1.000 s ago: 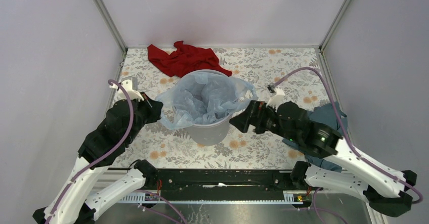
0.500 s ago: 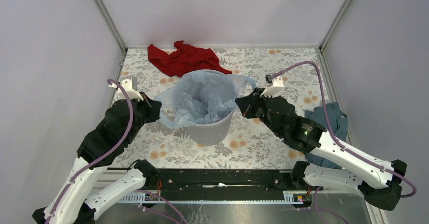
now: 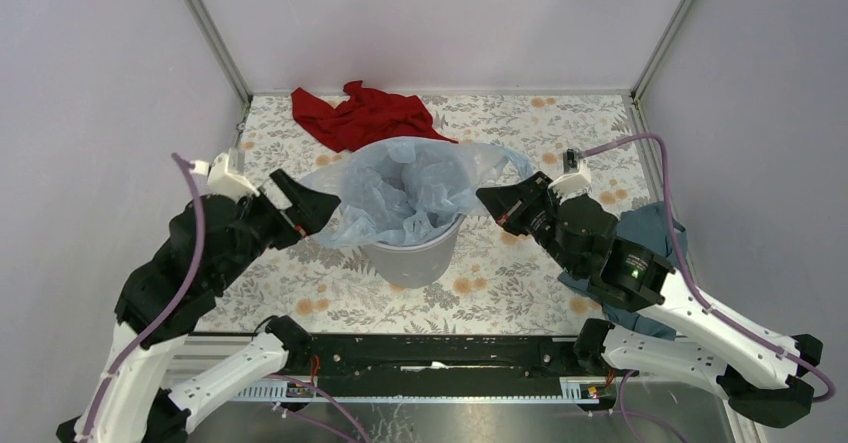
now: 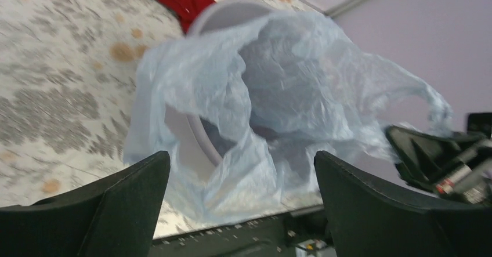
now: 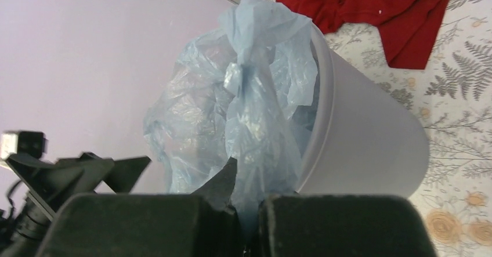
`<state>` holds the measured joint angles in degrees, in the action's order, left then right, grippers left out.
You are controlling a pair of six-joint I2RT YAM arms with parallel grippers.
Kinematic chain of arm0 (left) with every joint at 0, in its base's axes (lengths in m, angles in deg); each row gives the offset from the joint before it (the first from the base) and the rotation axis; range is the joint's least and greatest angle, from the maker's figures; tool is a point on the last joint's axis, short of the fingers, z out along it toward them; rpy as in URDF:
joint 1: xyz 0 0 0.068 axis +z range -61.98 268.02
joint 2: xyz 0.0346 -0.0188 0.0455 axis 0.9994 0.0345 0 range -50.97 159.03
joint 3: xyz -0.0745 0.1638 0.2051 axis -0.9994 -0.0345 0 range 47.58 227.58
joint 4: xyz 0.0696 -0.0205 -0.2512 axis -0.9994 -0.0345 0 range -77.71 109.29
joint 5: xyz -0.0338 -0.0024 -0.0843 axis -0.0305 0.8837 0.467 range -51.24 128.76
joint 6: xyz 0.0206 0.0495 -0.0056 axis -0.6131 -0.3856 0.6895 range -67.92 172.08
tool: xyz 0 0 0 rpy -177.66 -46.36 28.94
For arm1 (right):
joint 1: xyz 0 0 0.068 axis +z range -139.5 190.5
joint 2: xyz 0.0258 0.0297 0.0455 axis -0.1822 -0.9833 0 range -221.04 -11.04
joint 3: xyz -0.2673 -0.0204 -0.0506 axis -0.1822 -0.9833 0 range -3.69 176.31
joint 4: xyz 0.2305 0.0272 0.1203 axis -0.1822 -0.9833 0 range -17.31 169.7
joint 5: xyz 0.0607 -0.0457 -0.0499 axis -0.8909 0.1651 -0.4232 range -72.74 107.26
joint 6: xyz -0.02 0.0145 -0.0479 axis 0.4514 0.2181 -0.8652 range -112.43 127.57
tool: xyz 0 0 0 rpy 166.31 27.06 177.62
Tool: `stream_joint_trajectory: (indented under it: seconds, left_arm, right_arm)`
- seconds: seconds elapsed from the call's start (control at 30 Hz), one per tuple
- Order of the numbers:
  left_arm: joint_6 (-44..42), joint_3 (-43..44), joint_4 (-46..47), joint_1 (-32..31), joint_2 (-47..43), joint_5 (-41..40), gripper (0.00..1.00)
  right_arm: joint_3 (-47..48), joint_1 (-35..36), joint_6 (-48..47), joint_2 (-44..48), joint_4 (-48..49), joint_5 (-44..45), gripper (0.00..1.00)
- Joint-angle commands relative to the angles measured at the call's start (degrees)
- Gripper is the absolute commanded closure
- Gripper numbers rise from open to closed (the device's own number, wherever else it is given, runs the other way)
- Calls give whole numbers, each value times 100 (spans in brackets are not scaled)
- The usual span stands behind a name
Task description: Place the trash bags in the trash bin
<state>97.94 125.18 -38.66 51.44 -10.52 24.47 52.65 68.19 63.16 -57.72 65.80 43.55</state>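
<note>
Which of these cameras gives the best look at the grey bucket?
The right wrist view: the trash bin shows most of its smooth side and part of its rim. From above, the trash bag drapes over its mouth, leaving only the near wall. The left wrist view catches just slivers of rim.

One camera overhead, one riding each wrist
The top view looks down from above the near edge over the table (image 3: 300,293); the left wrist view faces right, close on the trash bin (image 3: 415,258), the right wrist view faces left, closer still; all three share bin, trash bag (image 3: 400,188) and red cloth (image 3: 360,113)
</note>
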Motion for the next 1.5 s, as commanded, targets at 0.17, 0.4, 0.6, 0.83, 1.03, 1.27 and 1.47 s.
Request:
stream_joint_trajectory:
  seconds: [0.17,0.4,0.6,0.83,1.03,1.27,1.47]
  left_arm:
    - [2720,-1022,-581,28,-1179,702,1]
    - [2896,-1890,639,30,-1288,1133,8]
    - [2459,-1794,913,28,-944,714,44]
    - [1683,-1627,301,28,-1057,162,100]
    - [1652,-2070,-82,28,-1434,409,100]
    - [1493,-2054,-687,33,-1583,138,100]
    - [1321,-2632,149,29,-1185,271,100]
  right_arm:
    - [-262,5,386,137,727,8,100]
    - [-446,5,399,331,742,65,100]
    - [-421,4,377,309,642,1,100]
    - [-642,5,12,569,-72,-171,100]
    - [-1115,0,-864,1327,-418,-386,100]
    - [-1225,3,-1376,1535,-925,-518,94]
    - [-1785,5,-1733,1139,-16,-465,93]
